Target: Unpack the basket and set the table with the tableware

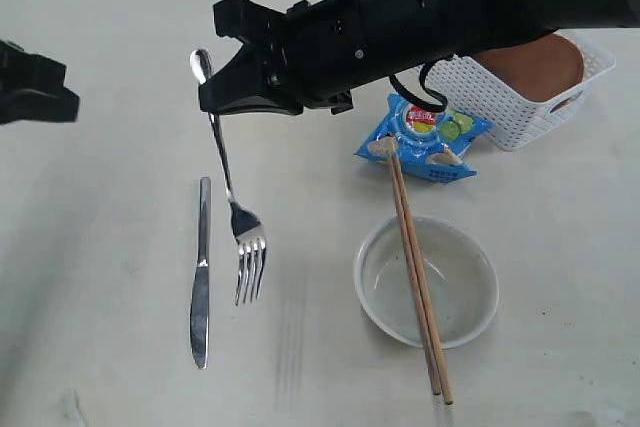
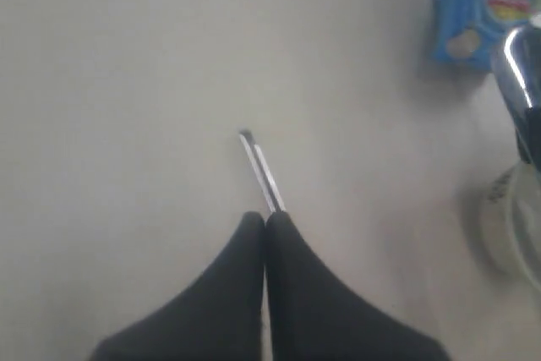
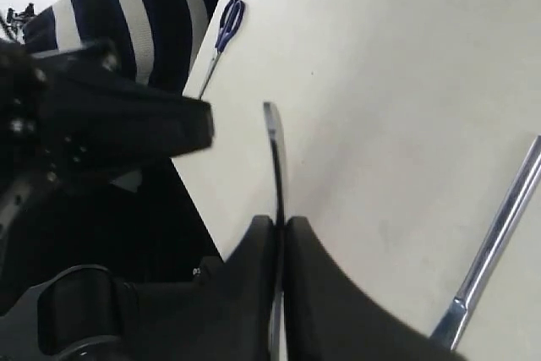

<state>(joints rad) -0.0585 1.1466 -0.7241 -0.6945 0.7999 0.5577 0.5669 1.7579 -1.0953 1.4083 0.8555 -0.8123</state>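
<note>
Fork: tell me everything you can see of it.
The fork is shiny steel: a long slim handle with a rounded end, then tines. It slants above the table, tines beside the knife but apart from it. The right claw is shut on the handle near its rounded end; that end is lifted.

Prob. lab: robot arm over table, scissors.
</note>
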